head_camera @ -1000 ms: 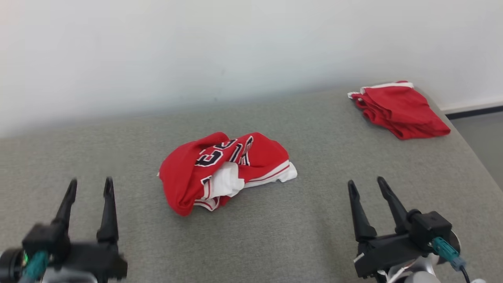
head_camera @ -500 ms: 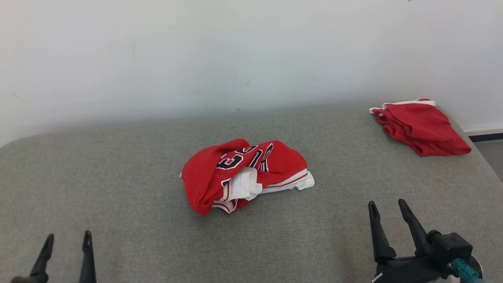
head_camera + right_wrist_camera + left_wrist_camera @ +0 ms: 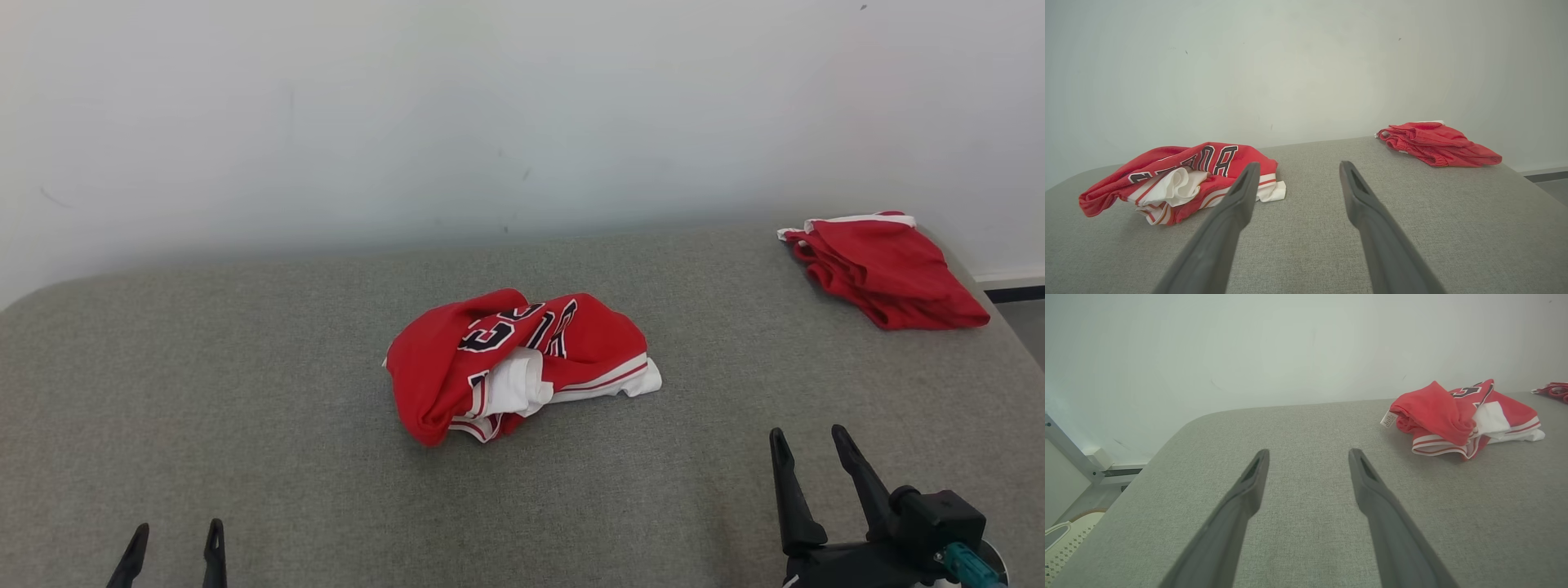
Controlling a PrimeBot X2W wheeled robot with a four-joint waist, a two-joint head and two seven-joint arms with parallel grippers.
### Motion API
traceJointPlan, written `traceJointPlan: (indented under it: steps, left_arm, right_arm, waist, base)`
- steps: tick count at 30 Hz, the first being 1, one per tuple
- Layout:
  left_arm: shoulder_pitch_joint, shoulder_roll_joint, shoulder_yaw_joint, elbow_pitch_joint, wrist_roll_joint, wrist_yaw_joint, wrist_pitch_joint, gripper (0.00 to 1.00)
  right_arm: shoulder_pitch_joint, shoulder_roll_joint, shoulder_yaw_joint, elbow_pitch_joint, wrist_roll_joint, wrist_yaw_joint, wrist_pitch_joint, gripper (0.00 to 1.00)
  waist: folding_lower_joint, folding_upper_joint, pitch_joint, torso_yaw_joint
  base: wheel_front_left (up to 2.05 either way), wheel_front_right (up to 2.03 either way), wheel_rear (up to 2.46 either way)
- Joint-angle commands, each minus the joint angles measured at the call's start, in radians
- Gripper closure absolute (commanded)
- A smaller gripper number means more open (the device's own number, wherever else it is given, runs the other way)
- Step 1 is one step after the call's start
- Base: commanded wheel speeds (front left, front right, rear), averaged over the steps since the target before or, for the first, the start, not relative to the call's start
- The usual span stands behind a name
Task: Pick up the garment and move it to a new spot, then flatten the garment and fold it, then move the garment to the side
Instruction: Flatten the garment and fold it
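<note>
**Hovering open-jawed, two grippers face a crumpled jersey**

The left gripper shows at the lower left of the head view with its two dark fingers spread wide and nothing between them. The right gripper, at the lower right, has its jaws just as far apart and equally empty. Each wrist view looks along a parted pair of fingers to bare grey weave. Neither gripper touches any cloth; the fingertips hover clear of the surface.

The red jersey lies in a rumpled heap near the middle of the grey fabric surface, well apart from both grippers and farther from the robot than either. Black-and-white lettering runs across its top folds, and its white lining and red-and-white striped trim spill out on the near side. In the left wrist view a small white label sticks out at the heap's left end.

A second red garment with a white edge sits loosely folded at the far right corner of the surface, well clear of the jersey. A plain white wall rises directly behind. A dark skirting strip runs along its foot at the right edge, and the left wrist view catches a pale metal frame beyond the surface's rounded left corner.
</note>
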Motion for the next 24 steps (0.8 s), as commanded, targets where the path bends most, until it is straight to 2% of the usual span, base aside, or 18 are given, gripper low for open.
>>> traceJointPlan:
  steps: [1,11,16,22,24]
  left_arm:
    - [-0.010,0.002,0.003,0.005,0.006,0.006,-0.001,0.00]
    - [-0.021,0.012,0.000,0.014,0.011,0.009,0.011,0.00]
    - [-0.031,-0.005,-0.002,0.011,-0.006,0.003,0.009,0.00]
    - [-0.109,-0.048,-0.072,0.021,0.016,-0.040,0.031,0.00]
    - [-0.185,-0.097,-0.134,0.054,0.028,-0.083,0.049,0.00]
  right_arm:
    - [0.010,0.000,0.000,0.002,0.001,-0.002,0.000,0.00]
    - [0.012,0.000,0.002,0.004,0.005,-0.002,0.000,0.00]
    - [0.008,0.000,0.001,0.008,0.003,-0.002,0.001,0.00]
    - [-0.009,0.000,0.017,0.014,0.008,-0.002,-0.001,0.00]
    - [-0.025,-0.001,0.033,0.019,0.013,-0.002,-0.002,0.00]
  waist:
    - [0.0000,0.0000,0.001,0.001]
    - [0.0000,0.0000,0.004,0.004]
    - [0.0000,0.0000,0.004,0.003]
    - [0.0000,0.0000,0.013,-0.012]
    - [0.0000,0.0000,0.025,-0.039]
  base:
    - [0.00,0.00,0.00]
    - [0.00,0.00,0.00]
    - [0.00,0.00,0.00]
    - [0.00,0.00,0.00]
    - [0.00,0.00,0.00]
